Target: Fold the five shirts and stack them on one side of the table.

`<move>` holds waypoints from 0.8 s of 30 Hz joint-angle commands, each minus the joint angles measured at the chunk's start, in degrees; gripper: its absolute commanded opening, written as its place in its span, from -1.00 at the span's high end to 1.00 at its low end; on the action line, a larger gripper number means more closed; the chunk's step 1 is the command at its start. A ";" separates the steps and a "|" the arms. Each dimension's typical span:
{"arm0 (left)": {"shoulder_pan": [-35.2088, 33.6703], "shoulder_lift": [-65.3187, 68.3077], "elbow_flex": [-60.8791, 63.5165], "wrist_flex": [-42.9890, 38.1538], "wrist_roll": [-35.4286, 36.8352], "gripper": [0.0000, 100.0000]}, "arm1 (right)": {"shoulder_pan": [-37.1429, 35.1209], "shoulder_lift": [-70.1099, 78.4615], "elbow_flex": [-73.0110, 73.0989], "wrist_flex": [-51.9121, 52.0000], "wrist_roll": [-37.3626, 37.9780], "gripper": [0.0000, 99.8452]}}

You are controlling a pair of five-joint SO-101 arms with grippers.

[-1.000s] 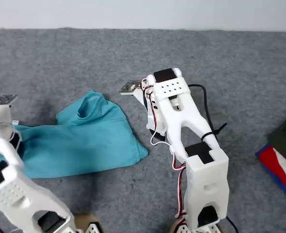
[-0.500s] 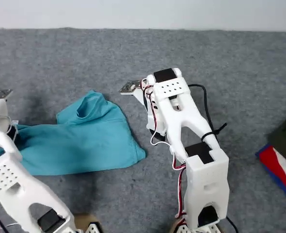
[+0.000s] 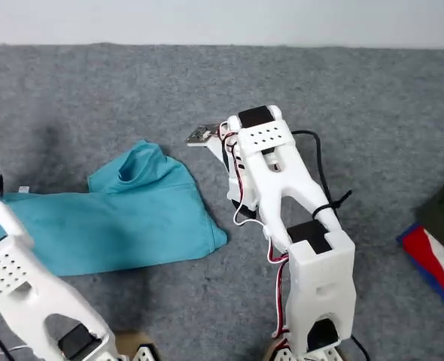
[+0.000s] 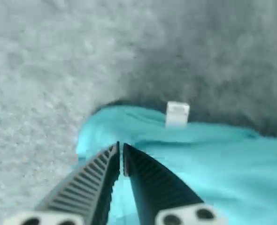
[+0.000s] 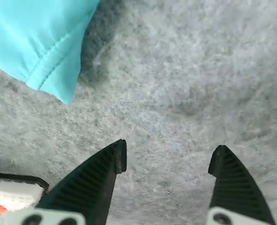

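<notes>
Left tool (image 4: 121,147) clamps the teal shirt (image 3: 124,218); right tool (image 5: 171,146), spread apart, hangs beside its corner.

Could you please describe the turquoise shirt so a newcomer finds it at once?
On the grey felt table, look beside the white right arm. The turquoise cloth shirt lies spread there; the clothes at the opposite edge are dark green and red-striped.

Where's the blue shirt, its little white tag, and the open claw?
teal shirt (image 3: 124,226), high view, middle of its cloth.
white tag (image 4: 177,114), left wrist view, the tag's face.
right gripper (image 5: 171,146), right wrist view, midway between its open fingertips.
</notes>
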 commanded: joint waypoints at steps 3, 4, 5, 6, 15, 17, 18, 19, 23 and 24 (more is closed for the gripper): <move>-1.49 -0.53 -2.15 -0.88 9.85 0.97 | -4.00 -3.74 -0.26 2.24 -6.86 0.37; -2.02 -0.53 -2.33 0.00 11.43 0.97 | -5.41 -3.74 -0.26 2.24 -8.44 0.32; -2.55 -0.62 -2.51 1.23 12.48 0.97 | -6.81 -3.74 -0.26 2.24 -10.64 0.26; -2.99 -0.79 -2.86 2.90 13.36 0.97 | -8.31 -3.74 -0.35 2.24 -13.19 0.20; -10.46 -2.90 -5.32 11.25 13.63 0.96 | -20.53 -3.21 -0.53 1.98 -24.62 -0.12; -12.48 -3.60 -5.23 11.25 13.54 0.96 | -21.85 -3.12 -0.53 1.63 -24.53 -0.12; -13.54 -3.87 -5.23 11.34 12.92 0.96 | -22.11 -3.03 -0.53 1.01 -24.53 -0.12; -14.51 -4.13 -5.14 11.34 12.04 0.96 | -22.20 -2.77 -0.53 0.04 -24.53 -0.12; -18.37 -5.63 -3.30 11.34 8.79 0.96 | -21.67 1.63 -0.62 -2.59 -21.36 -0.12; -19.16 -6.33 -2.59 11.34 7.82 0.96 | -21.05 3.30 -0.62 -3.21 -20.40 -0.12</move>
